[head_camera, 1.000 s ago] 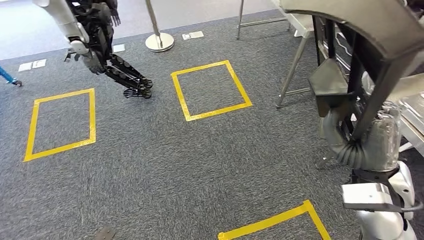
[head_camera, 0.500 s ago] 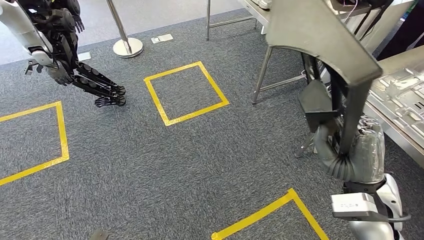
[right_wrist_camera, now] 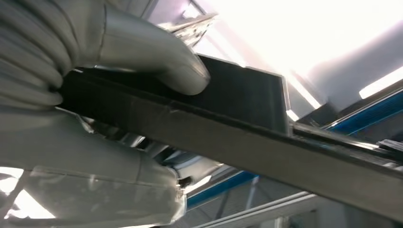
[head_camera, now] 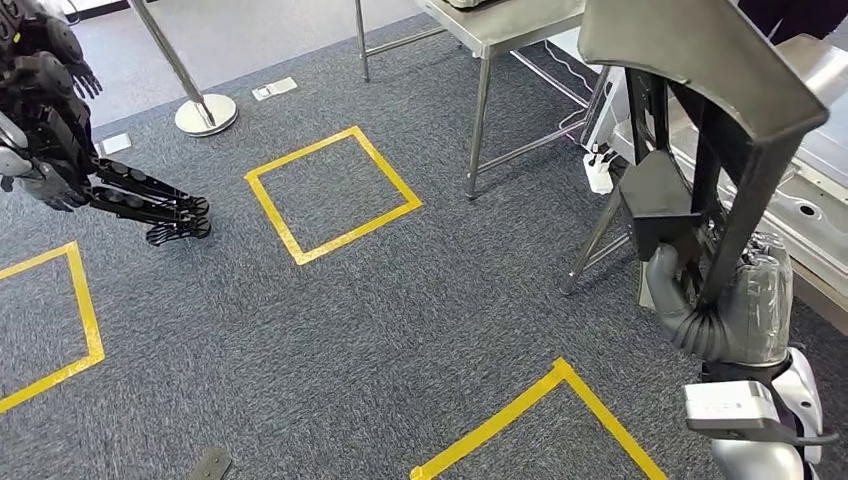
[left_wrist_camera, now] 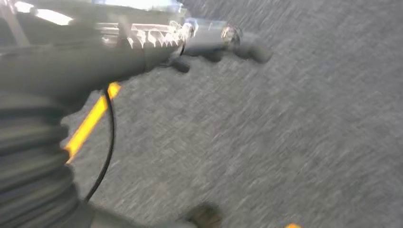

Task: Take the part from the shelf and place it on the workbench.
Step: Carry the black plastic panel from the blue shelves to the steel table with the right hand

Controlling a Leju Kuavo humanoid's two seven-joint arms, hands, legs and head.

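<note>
The part (head_camera: pixel 700 70) is a large black angled metal piece with a broad top plate and a narrow stem. My right hand (head_camera: pixel 715 300) grips the stem low down and holds the part upright at the right, in front of the workbench (head_camera: pixel 815 220). In the right wrist view the grey thumb (right_wrist_camera: pixel 157 61) presses on the part's (right_wrist_camera: pixel 237 99) dark flat edge. My left hand (left_wrist_camera: pixel 190 45) is blurred in its wrist view, with fingers stretched out over grey carpet and nothing in them.
A steel table (head_camera: pixel 500 25) on thin legs stands ahead, beside the workbench. Yellow tape squares (head_camera: pixel 330 195) mark the carpet. A post with a round base (head_camera: pixel 205 112) stands at the back left. A dark jointed robot limb (head_camera: pixel 130 195) reaches in at the far left.
The camera has turned to the right, so the floor marks, post and dark limb slid left. The tables have come closer. My right hand still holds the part.
</note>
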